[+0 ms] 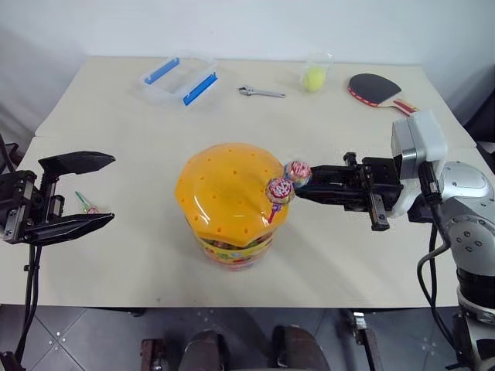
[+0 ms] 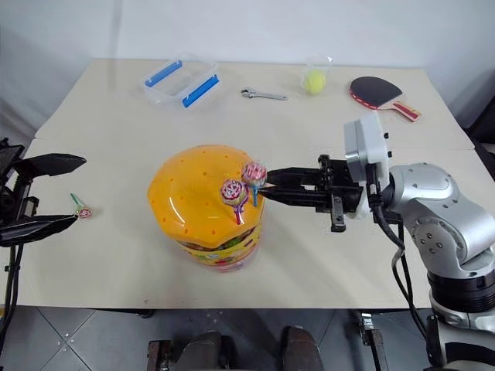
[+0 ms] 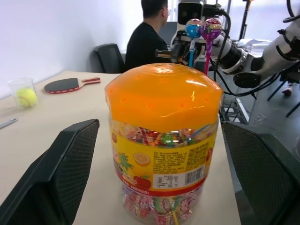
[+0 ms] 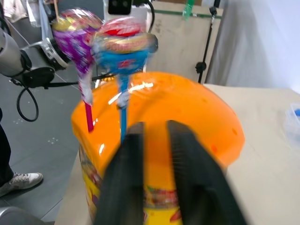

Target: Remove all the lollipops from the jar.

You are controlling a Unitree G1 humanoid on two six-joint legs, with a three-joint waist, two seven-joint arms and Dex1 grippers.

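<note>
The jar (image 1: 230, 193), a clear tub under a domed orange lid, stands mid-table. Two lollipops (image 1: 298, 171) (image 1: 279, 189) stand upright in holes on the lid's right side, one on a blue stick, one on a red stick. My right gripper (image 1: 298, 188) reaches in level from the right, shut, its tips at the blue stick; I cannot tell whether the stick is clamped. Another lollipop (image 1: 87, 205), on a green stick, lies on the table at the left. My left gripper (image 1: 113, 189) hovers open just above it, facing the jar and apart from it.
At the back of the table are a clear box with blue clips (image 1: 179, 77), a wrench (image 1: 261, 92), a small cup with a yellow-green ball (image 1: 314, 76) and a black paddle (image 1: 379, 90). A person (image 3: 147, 37) sits beyond the table's right end.
</note>
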